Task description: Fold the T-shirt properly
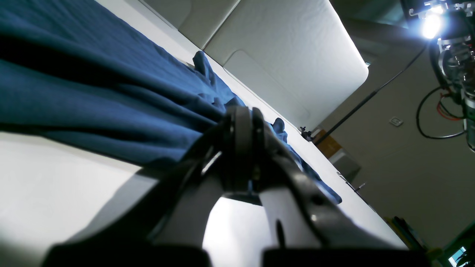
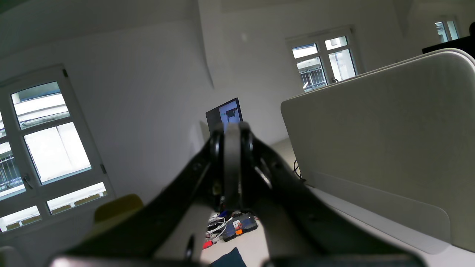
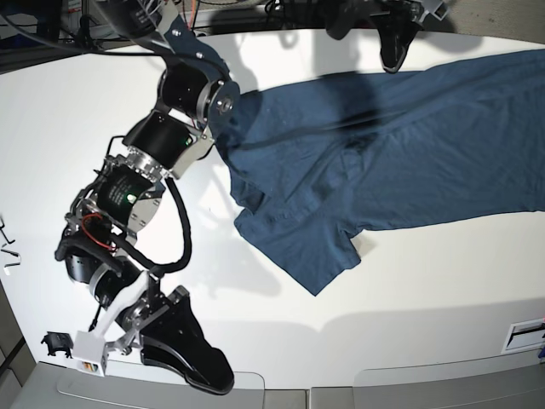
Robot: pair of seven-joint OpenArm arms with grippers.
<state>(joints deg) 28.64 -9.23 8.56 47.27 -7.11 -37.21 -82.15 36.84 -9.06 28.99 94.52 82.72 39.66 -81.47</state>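
Right hand [image 3: 217, 375], one: was shut and empty, its arm screening part of the worktop [image 3: 409, 290] in the base view. T-shirt [image 3: 443, 170], one: lay creased across the worktop. Left hand [image 3: 393, 64], one: was shut at the shirt's upper edge; any hold on cloth could not be told. Screen [image 2: 231, 112], one: appeared only in the right wrist view.

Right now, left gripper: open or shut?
Shut: in its wrist view the gripper's fingertips meet with no gap between them.

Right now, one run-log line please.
T-shirt: on table, part folded, creased | left claw: shut, at shirt edge | right claw: shut, empty
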